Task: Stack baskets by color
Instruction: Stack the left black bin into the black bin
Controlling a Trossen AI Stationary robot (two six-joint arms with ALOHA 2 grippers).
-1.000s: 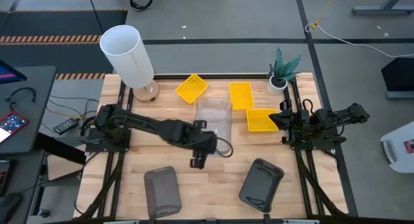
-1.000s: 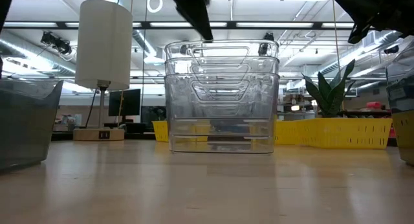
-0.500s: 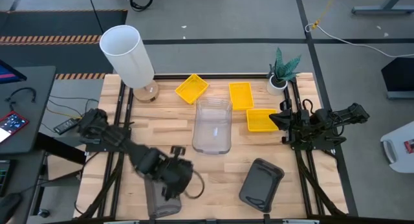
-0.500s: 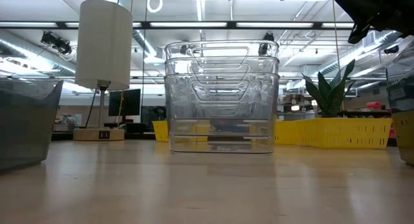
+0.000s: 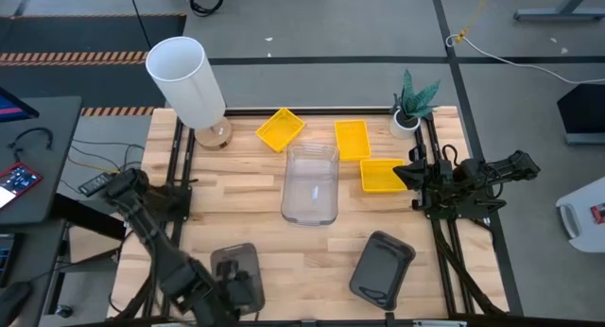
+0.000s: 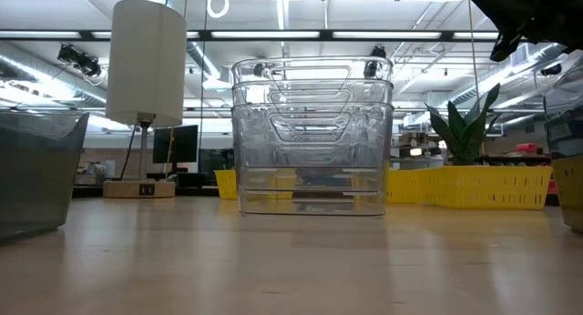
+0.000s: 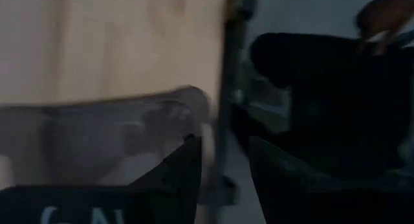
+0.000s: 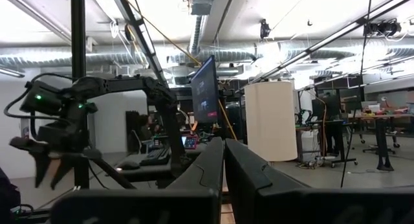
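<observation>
Grey basket (image 5: 234,277) rim, in wrist view and high view.

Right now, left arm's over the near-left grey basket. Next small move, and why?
Probably lower the left gripper onto the rim of the grey basket and close: in its wrist view the fingers stand apart with that rim just ahead, nothing held.

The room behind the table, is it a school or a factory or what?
Probably a robot lab or workshop. The ceiling has bare pipes and ducts with long strip lights, and there are computer screens on desks.
</observation>
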